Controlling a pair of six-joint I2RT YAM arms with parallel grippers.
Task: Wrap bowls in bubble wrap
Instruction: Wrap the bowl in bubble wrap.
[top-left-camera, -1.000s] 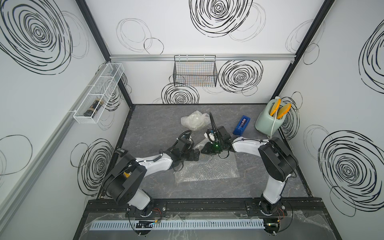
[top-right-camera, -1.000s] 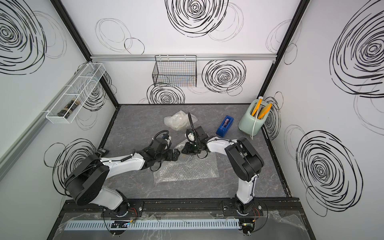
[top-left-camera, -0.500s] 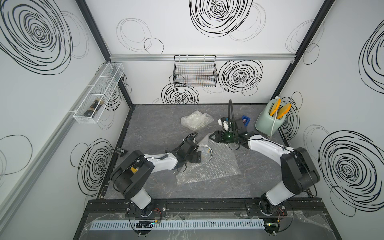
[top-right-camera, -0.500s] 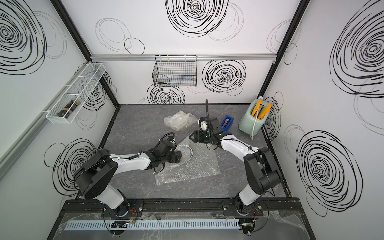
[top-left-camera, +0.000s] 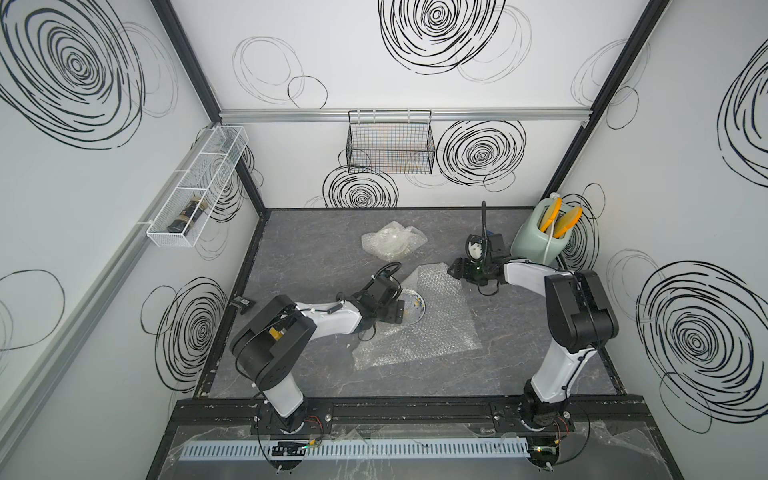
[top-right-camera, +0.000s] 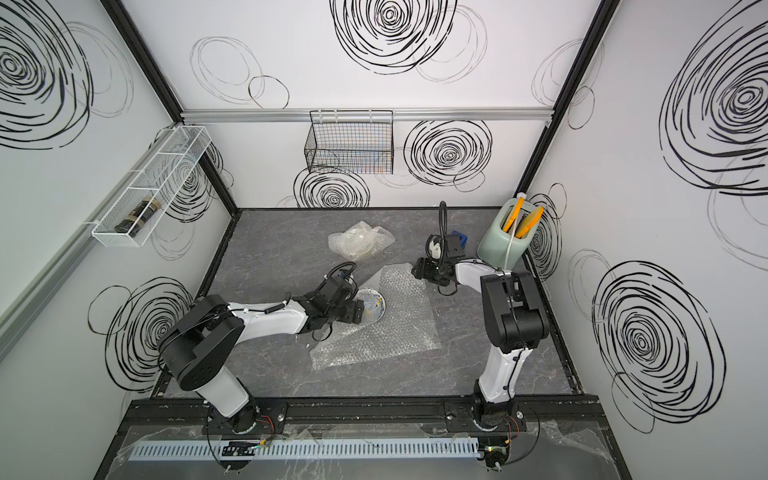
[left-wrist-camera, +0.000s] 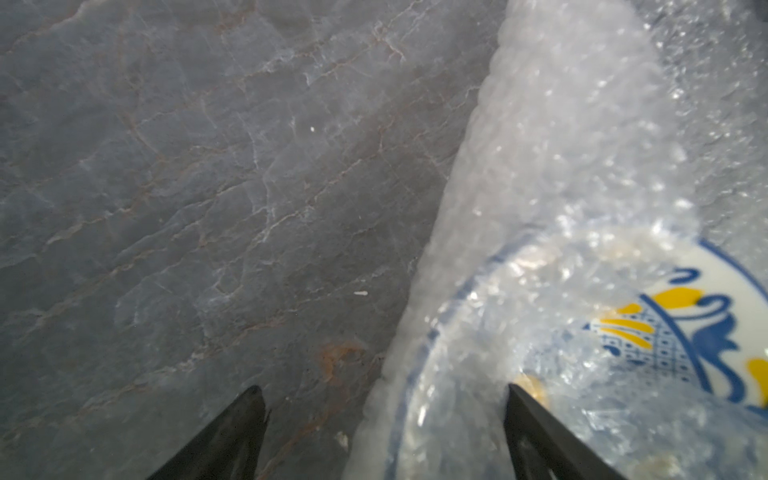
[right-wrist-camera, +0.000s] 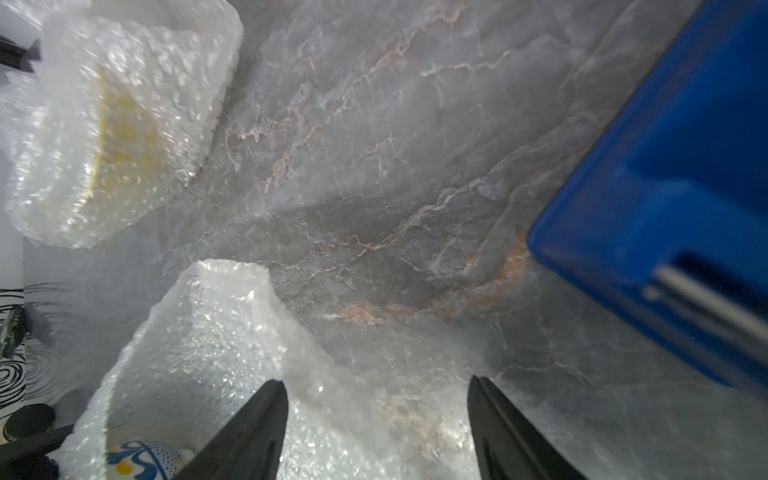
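While both gape empty, left pincer over bowl, right pincer by bubble wrap.

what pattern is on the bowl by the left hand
The bowl is white with a blue scroll-and-lattice pattern and yellow accents; clearest in the left wrist view.

I find the tabletop a grey, veined stone-look surface, matt. The bubble wrap is clear plastic film, bubbled and glinting; the bowl reads as smooth glazed ceramic, the blue box as glossy plastic.
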